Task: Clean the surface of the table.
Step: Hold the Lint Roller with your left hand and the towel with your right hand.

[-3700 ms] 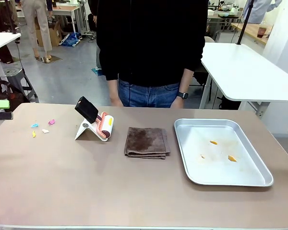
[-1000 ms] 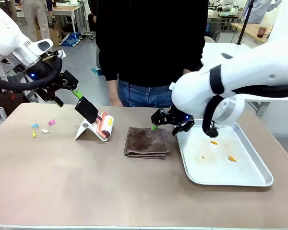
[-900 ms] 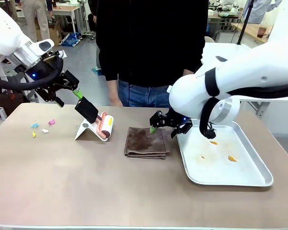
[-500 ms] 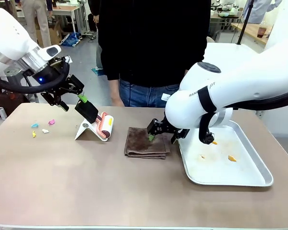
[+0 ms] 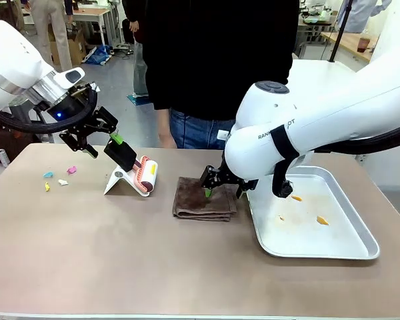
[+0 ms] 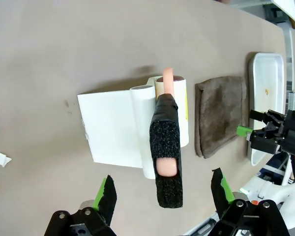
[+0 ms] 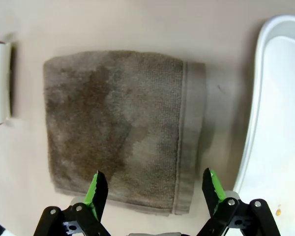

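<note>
The table (image 5: 120, 260) is seen spanning the front view, with a folded brown cloth (image 5: 201, 199) laid near its middle. The right gripper (image 5: 223, 191) is held over the cloth's right part, pointed down; its jaws are spread wide and nothing is gripped. In the right wrist view the two green pads (image 7: 98, 186) are seen astride the cloth's right edge; whether the cloth is touched cannot be told.

A metal tray (image 5: 360, 252) is set just right of the cloth, and a few orange scraps (image 5: 322, 220) are seen lying in it.

To the cloth's left, a lint roller (image 5: 145, 175) is propped on a white stand (image 5: 117, 181), its black handle (image 5: 122, 153) tilted up and away from the cloth. The left gripper (image 5: 101, 142) is placed at the handle's upper end, farther left of the cloth. Its jaws are fully parted too. In the left wrist view the handle is seen between the fingers with a gap at each side, so nothing is clasped.

Well left of the cloth, beyond the roller, small coloured paper bits (image 5: 59, 177) are scattered on the table top. Behind the cloth, at the table's far edge, a person (image 5: 220, 67) in a dark top is seen standing.
</note>
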